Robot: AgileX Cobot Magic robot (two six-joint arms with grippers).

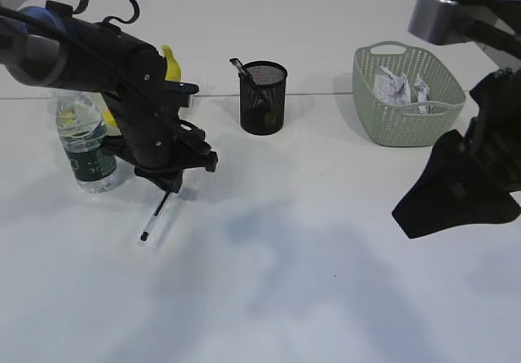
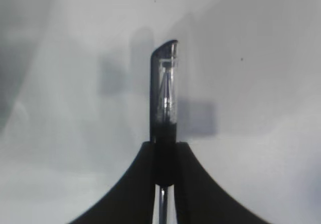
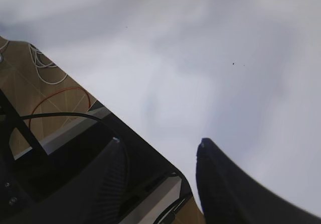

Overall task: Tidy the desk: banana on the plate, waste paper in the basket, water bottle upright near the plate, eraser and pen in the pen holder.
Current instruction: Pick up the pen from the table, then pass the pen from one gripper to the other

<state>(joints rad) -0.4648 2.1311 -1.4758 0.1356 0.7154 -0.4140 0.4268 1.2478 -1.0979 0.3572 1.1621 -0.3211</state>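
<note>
Left wrist view: pen clamped in the jaws

Left gripper (image 2: 163,161) is clenched on the pen (image 2: 164,98), its tip slanting toward the white table (image 1: 326,282). Right gripper (image 1: 456,192) hangs apart-jawed, holding nothing, near the green basket (image 1: 407,94).

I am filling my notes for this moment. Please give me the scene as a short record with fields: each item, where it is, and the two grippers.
pen: clamped in the left gripper, far end low over the table
pen: slanted
water bottle: upright, left side
banana: behind the left arm, mostly hidden
pen holder: black mesh, one pen inside
basket: green, waste paper inside
right gripper: jaws apart, holds nothing
</note>
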